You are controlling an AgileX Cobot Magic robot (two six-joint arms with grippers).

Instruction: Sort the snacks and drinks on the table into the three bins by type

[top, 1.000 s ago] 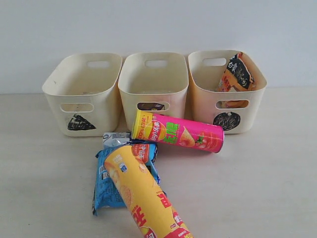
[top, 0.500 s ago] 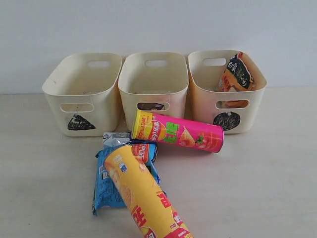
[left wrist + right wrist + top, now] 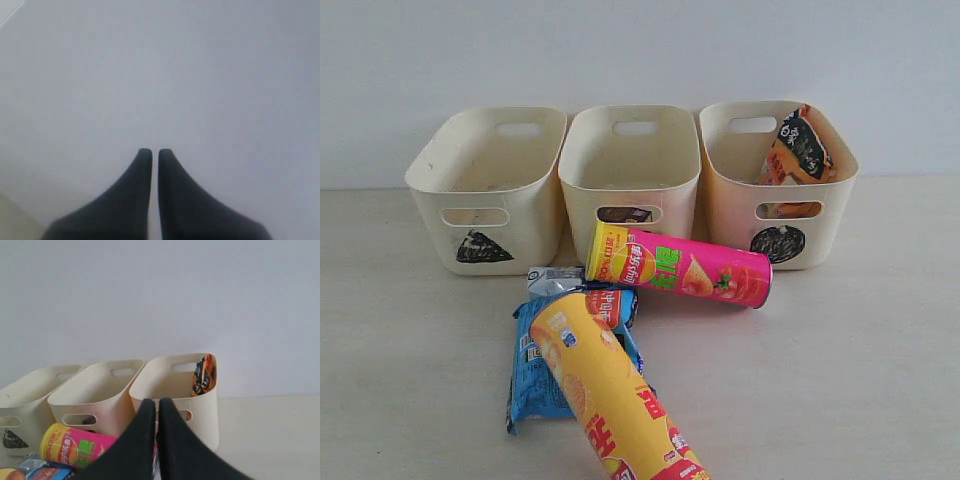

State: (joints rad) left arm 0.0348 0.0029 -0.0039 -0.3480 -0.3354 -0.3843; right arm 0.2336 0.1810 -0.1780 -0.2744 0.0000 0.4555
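Note:
Three cream bins stand in a row at the back of the table [image 3: 860,360]: triangle bin [image 3: 485,185], square bin [image 3: 632,180], circle bin [image 3: 775,185]. An orange-black bag [image 3: 798,148] leans inside the circle bin [image 3: 175,390]. The pink chip tube [image 3: 680,266] lies in front of the square bin. A yellow chip tube [image 3: 610,395] lies across the blue bag [image 3: 535,365]. No gripper shows in the exterior view. My left gripper [image 3: 151,151] is shut and empty, facing a blank wall. My right gripper [image 3: 155,402] is shut and empty, seen before the bins.
A small silvery wrapper end [image 3: 552,279] lies between the triangle bin and the blue bag. A dark item [image 3: 623,214] shows through the square bin's slot. A plain pale wall rises behind the bins.

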